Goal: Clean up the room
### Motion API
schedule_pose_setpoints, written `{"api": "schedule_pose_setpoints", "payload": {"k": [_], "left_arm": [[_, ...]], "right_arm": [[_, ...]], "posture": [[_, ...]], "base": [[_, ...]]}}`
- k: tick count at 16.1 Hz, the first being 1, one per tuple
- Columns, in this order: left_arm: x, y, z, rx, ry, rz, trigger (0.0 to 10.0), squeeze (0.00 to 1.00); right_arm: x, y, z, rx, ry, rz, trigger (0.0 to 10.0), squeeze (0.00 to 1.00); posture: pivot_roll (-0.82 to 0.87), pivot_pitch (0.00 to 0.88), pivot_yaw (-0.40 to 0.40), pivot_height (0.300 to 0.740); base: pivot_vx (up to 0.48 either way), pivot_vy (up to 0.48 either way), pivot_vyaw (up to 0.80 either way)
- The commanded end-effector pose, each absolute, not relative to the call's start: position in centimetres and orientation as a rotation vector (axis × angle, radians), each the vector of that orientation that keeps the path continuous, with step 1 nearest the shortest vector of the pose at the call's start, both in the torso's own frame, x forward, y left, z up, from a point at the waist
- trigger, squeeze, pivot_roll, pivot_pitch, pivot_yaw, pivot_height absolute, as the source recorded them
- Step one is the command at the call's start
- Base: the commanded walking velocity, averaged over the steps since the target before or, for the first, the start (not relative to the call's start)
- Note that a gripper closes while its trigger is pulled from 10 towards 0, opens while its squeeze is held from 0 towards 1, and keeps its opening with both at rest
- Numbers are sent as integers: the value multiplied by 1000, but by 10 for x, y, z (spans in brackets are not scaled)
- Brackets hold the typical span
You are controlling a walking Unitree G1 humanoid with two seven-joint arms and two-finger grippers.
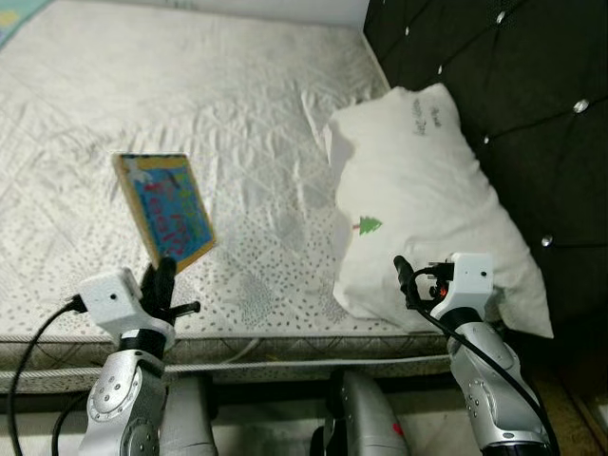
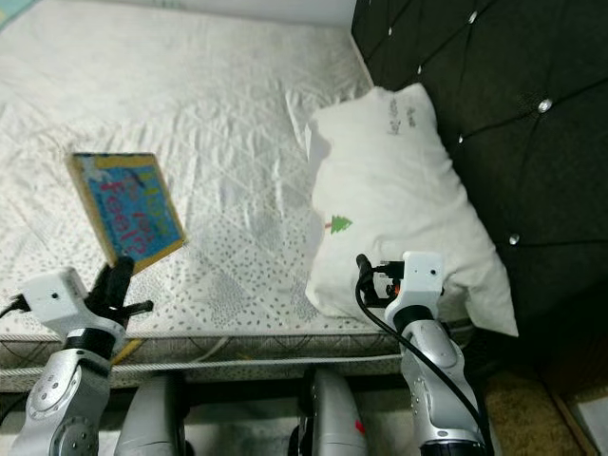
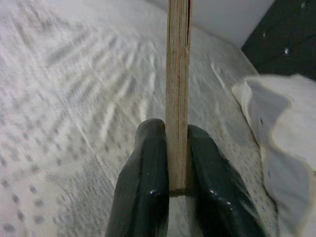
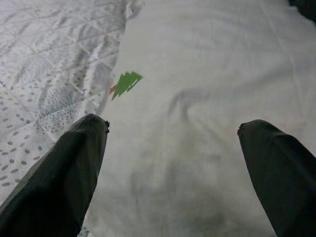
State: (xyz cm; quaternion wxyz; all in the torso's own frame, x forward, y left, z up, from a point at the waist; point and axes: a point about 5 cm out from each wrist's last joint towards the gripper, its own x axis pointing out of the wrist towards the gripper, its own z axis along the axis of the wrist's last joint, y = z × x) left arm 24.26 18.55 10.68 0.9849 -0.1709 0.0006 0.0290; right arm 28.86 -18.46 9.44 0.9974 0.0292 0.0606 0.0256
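Left pincer [image 1: 163, 275] clamps book [image 1: 167, 207] above bed [image 1: 190, 104]; right pincer [image 4: 173, 148] spread wide, facing pillow [image 1: 418, 199]. Next, likely: grasp pillow.

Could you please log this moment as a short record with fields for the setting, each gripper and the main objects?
setting: bare white quilted mattress against a black tufted headboard
left gripper: shut on the thin blue picture book with yellow border, gripped at its lower edge and held up over the mattress's near edge
right gripper: open, fingers spread, pointed at the pillow
white pillow with small green tree print: lying at the headboard end of the mattress, leaning against the headboard
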Motion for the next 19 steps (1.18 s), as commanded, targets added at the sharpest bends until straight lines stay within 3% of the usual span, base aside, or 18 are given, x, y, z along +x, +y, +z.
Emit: {"api": "schedule_pose_setpoints", "payload": {"k": [1,4,9,13,19], "left_arm": [[245,178,106,-393,22,-10,10000,0],[249,159,115,-637,55,-187,10000,0],[249,130,107,-802,225,-383,10000,0],[247,130,91,-820,384,-351,10000,0],[233,158,69,-819,529,-181,10000,0]], "right_arm": [[287,-190,95,46,119,32,10000,0],[287,-194,99,14,101,27,10000,0],[280,-206,108,-82,70,18,10000,0],[284,-207,119,-19,79,19,10000,0],[284,-214,124,-26,107,65,10000,0]], "posture": [[17,141,-114,576],[-19,151,-121,576],[-76,153,-130,576],[-85,155,-142,576],[-82,165,-155,576]], "base": [[0,0,0],[0,0,0],[0,0,0],[0,0,0],[0,0,0]]}}
